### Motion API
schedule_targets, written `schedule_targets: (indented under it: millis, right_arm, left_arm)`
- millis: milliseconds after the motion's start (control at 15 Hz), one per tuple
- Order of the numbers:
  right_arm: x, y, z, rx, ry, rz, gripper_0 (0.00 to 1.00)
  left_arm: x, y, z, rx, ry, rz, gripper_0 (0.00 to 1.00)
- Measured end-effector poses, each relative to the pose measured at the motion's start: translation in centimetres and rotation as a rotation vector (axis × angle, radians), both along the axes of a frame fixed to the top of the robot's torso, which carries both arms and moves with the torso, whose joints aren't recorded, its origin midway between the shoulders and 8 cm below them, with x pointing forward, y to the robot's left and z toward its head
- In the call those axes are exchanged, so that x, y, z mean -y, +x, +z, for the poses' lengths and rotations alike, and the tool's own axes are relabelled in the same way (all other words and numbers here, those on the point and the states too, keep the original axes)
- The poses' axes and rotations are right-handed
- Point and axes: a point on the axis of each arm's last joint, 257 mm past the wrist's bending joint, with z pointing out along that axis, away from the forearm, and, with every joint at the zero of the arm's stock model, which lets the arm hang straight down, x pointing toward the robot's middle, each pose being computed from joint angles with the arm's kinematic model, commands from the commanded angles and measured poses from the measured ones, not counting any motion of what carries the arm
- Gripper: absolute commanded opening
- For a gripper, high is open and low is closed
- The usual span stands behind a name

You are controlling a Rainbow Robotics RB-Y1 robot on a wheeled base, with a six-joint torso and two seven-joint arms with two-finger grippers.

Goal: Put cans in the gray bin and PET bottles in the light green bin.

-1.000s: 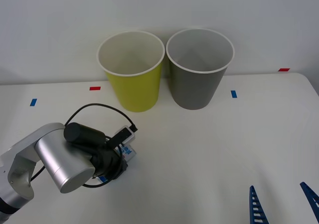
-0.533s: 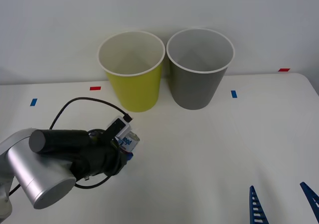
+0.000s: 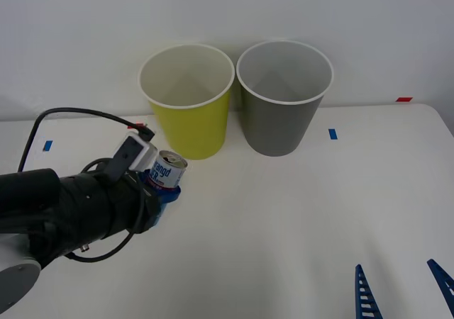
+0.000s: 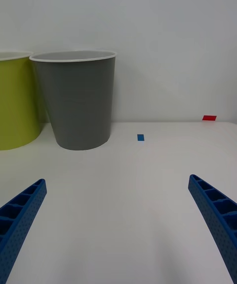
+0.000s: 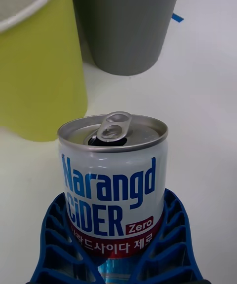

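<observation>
front view shows the left hand pinching the can between its blue ribbed fingers, which wrap the lower part of the can's body. the can is a small cylinder of shiny metal, white with blue lettering and a red band low down, its silver top with the pull tab facing up and a little tilted. it is held clear of the white surface, which is smooth and matte. just beyond the left hand stands the light green bin, a tall round tapered plastic tub with a whitish inside and rim. the gray bin, of the same shape with a pale inside and white rim, stands farther off from that hand, close beside the green one. left wrist view has the can upright in the curved ribbed fingers, with both bins ahead of it. right hand waits high over the near edge of the surface, its fingers spread wide, well apart from the bins.
</observation>
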Motion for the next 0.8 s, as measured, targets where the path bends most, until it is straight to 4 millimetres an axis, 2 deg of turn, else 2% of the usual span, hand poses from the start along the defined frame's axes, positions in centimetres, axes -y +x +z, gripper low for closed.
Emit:
schedule_targets:
  millis: [200,400,667,800]
  right_arm:
    - [0.0,0.0,0.0,0.0,0.0,0.0,1.0]
    - [0.0,0.0,0.0,0.0,0.0,0.0,1.0]
    - [0.0,0.0,0.0,0.0,0.0,0.0,1.0]
    - [0.0,0.0,0.0,0.0,0.0,0.0,1.0]
  left_arm:
    - [0.1,-0.7,3.1,0.049,-0.052,-0.046,0.0]
    - [-0.5,-0.9,7.6,0.123,-0.118,-0.043,0.0]
    - [-4.2,0.2,13.0,0.232,-0.197,0.045,0.0]
    - [-5.0,0.6,15.0,0.275,-0.235,0.069,0.0]
